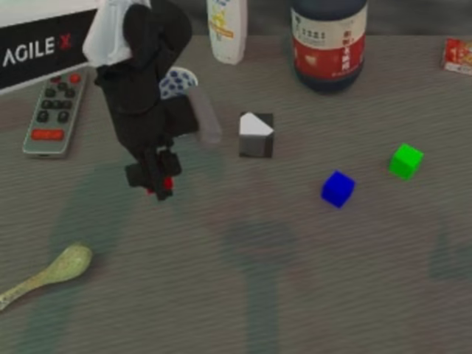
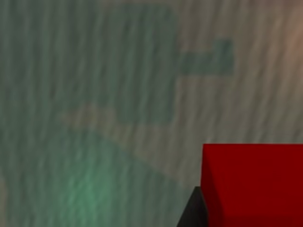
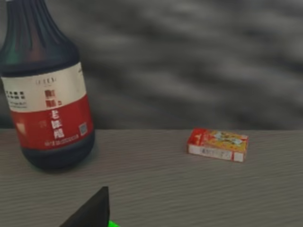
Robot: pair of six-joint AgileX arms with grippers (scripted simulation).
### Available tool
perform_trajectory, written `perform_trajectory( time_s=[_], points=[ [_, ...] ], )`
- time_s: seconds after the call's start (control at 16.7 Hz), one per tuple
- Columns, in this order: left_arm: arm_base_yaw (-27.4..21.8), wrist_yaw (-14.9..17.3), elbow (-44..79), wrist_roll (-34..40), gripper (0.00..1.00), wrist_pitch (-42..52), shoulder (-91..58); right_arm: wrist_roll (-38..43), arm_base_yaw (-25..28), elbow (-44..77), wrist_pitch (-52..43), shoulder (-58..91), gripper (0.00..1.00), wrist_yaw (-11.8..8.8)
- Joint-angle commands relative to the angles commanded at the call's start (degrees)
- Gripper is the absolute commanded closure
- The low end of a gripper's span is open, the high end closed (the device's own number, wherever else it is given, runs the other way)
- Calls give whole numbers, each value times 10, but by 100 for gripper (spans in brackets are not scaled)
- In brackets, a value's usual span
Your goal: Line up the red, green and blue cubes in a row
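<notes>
My left gripper (image 1: 158, 181) is at the left-middle of the table, shut on the red cube (image 1: 168, 182), of which only slivers show between the black fingers (image 1: 164, 193). In the left wrist view the red cube (image 2: 253, 184) fills the corner, pressed against one dark finger (image 2: 194, 212). The blue cube (image 1: 338, 189) lies right of centre and the green cube (image 1: 405, 160) a little farther right; both rest free on the table. My right arm is out of the top view. Its wrist view shows a dark tip of the right gripper (image 3: 94, 213) and a sliver of the green cube (image 3: 112, 224).
A grey, black and white block (image 1: 256, 134) stands mid-table. Behind my left arm sits a spotted cup (image 1: 177, 82). Remote (image 1: 53, 110) at far left, spoon (image 1: 51, 271) at front left. Along the back: white bottle (image 1: 227, 29), dark bottle (image 1: 329, 40), red box (image 1: 458, 55).
</notes>
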State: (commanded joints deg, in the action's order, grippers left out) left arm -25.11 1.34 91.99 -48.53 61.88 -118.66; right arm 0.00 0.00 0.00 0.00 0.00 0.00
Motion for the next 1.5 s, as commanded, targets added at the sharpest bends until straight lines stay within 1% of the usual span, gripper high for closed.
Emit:
perform_trajectory(
  time_s=[0.24, 0.42, 0.78, 1.2, 1.5],
  points=[
    [-76, -1, -126, -31, 100, -21, 93, 0, 0, 0, 0, 0, 0, 0],
    [-113, -1, -174, -47, 100, -33, 138, 0, 0, 0, 0, 0, 0, 0],
    [-116, -1, -182, -49, 100, -42, 135, 0, 0, 0, 0, 0, 0, 0],
    [-120, -1, -255, -46, 100, -176, 79, 0, 0, 0, 0, 0, 0, 0],
    [-121, -1, -260, -46, 100, -184, 74, 0, 0, 0, 0, 0, 0, 0]
  ],
)
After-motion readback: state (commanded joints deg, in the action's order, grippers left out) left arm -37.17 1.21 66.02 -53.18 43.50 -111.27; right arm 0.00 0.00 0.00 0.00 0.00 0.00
